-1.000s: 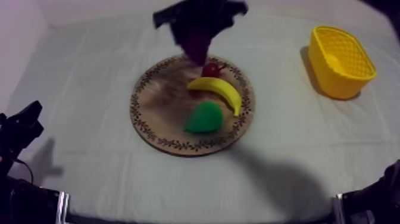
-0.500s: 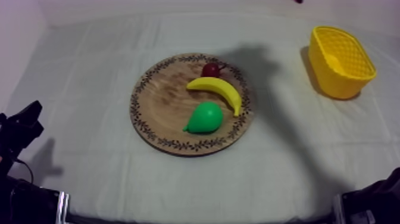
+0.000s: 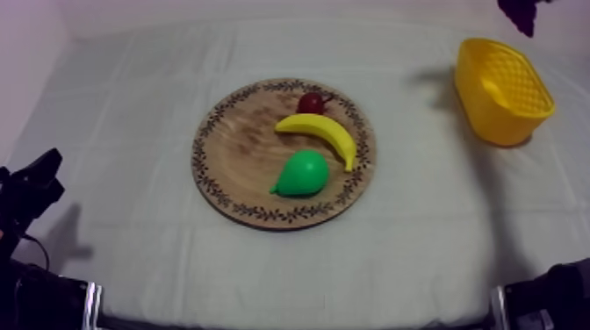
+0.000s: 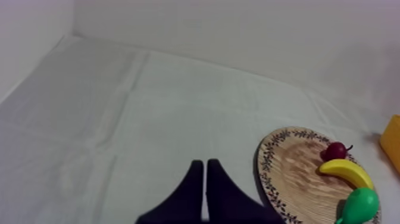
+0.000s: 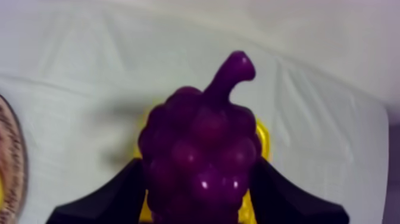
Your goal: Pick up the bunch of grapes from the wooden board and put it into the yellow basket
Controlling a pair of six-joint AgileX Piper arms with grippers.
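The purple bunch of grapes [image 5: 202, 155] hangs in the air with my right gripper [image 5: 199, 196] shut on it, a black finger on each side. The yellow basket [image 5: 262, 142] lies just behind and below the bunch. In the top view the grapes [image 3: 518, 10] are high at the far right, just beyond the yellow basket [image 3: 505, 88]. The round wooden board [image 3: 237, 149] sits mid-table. My left gripper [image 4: 204, 179] is shut on nothing, low at the table's left, with its fingers together as a wedge.
On the board lie a banana [image 3: 320, 133], a green pear [image 3: 301, 173] and a small red fruit [image 3: 309, 103]. The left wrist view shows the board [image 4: 294, 173] to the gripper's right. Bare cloth lies between board and basket.
My right arm has lifted the grapes from above the board's far rim and carried them right to the basket. The left arm has not moved.
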